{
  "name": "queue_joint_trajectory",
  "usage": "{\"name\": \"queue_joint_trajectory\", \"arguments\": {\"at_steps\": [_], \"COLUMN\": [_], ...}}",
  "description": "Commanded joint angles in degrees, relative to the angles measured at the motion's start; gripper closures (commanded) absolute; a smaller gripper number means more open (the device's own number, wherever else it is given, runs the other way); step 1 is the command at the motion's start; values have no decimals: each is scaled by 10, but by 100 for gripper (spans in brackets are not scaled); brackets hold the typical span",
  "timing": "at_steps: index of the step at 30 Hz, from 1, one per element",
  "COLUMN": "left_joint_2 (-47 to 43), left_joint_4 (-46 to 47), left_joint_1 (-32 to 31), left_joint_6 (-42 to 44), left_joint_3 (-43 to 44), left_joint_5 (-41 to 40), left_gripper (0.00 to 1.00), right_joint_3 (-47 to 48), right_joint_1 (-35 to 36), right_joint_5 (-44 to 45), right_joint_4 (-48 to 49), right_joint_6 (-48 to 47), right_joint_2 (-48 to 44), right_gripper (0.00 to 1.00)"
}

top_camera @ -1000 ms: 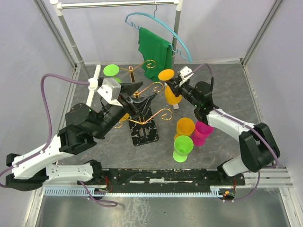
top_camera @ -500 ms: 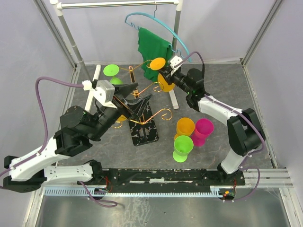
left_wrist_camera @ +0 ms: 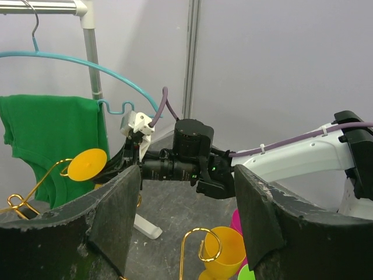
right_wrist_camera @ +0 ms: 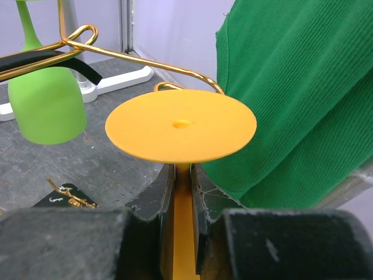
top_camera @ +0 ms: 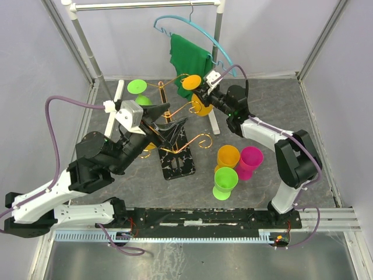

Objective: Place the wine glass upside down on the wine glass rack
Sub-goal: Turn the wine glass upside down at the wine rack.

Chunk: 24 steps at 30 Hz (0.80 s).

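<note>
An orange wine glass (top_camera: pixel 201 106) hangs upside down with its stem clamped in my right gripper (top_camera: pixel 204 94), its round foot (top_camera: pixel 192 81) uppermost. The right wrist view has the foot (right_wrist_camera: pixel 180 125) just above the pads (right_wrist_camera: pixel 157 198) and beside a gold scroll of the rack (right_wrist_camera: pixel 116 49). The gold wine glass rack (top_camera: pixel 203 140) stands on its black marbled base (top_camera: pixel 178 164) mid-table. My left gripper (top_camera: pixel 168 121) hovers open over the rack. From the left wrist, a gold scroll (left_wrist_camera: pixel 201 245) lies between its spread fingers (left_wrist_camera: pixel 116 216), untouched.
A green glass (top_camera: pixel 137 87) hangs upside down on the rack's back left arm. Orange (top_camera: pixel 227 157), pink (top_camera: pixel 250 160) and green (top_camera: pixel 225 181) glasses stand upright to the right of the base. Behind stands a white clothes rail (top_camera: pixel 145 4) with a teal hanger (top_camera: pixel 192 29) and green cloth (top_camera: pixel 189 58).
My right gripper has carried the orange glass left and toward the back, up to the rack's rear scroll. The left arm shifted slightly left, still open.
</note>
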Motion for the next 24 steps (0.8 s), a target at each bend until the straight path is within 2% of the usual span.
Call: {"name": "queue_joint_trajectory", "arguments": {"at_steps": [1,10,16,24], "left_joint_2": [0,2,-2,-13], "left_joint_4": [18,24,19,17], "left_joint_1": [-1,0,0,0], "left_joint_6": [19,17,16,13], "left_joint_3": [-1,-2,-1,-6], "left_joint_5": [-9,-9,-7,-12], "left_gripper": [28,28,28,28], "right_joint_3": [-16,-77,-87,-108], "right_joint_1": [7,39,50,98], "right_joint_5": [7,93,78,109], "right_joint_4": [40,81,123,96], "right_joint_6": [1,-24,13,-11], "right_joint_2": [-46,-84,-79,-104], "right_gripper": [99,99,99,99]}}
